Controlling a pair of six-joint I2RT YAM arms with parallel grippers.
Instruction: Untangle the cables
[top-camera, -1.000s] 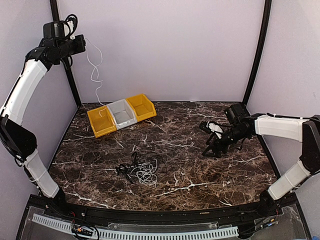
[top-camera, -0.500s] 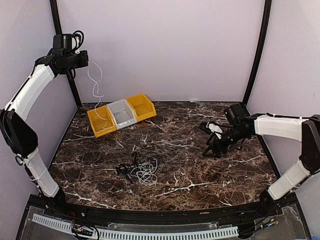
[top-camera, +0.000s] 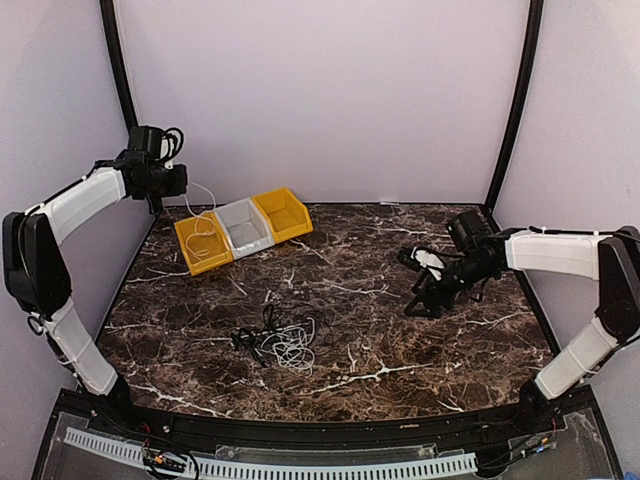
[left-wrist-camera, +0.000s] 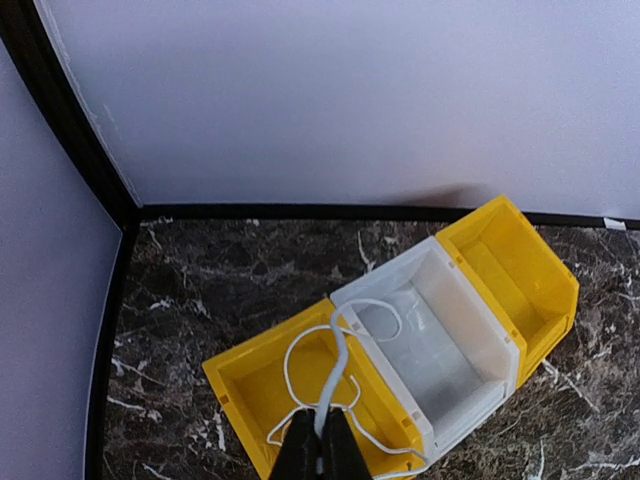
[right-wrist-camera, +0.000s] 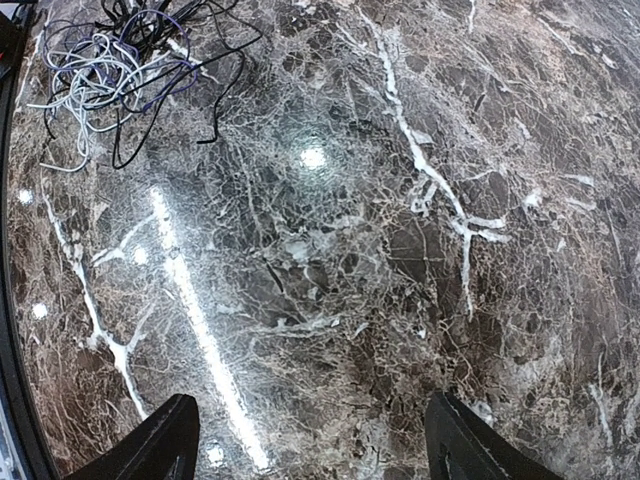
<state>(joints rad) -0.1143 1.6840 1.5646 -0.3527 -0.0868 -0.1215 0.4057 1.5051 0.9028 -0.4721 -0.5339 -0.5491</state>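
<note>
While my left pincer (left-wrist-camera: 320, 445) clamped a white cable (left-wrist-camera: 340, 360) over the yellow bin (left-wrist-camera: 250, 392) at the far left corner of the table (left-wrist-camera: 200, 290), my right pincer (right-wrist-camera: 310, 430) apart, I judged release came next.

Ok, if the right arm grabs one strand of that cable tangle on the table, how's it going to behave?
Probably floppy: the white cable in the shut left gripper droops in loose loops over the yellow bin. The tangle looks light, and its strands cross, so the whole clump would likely drag along.
</note>
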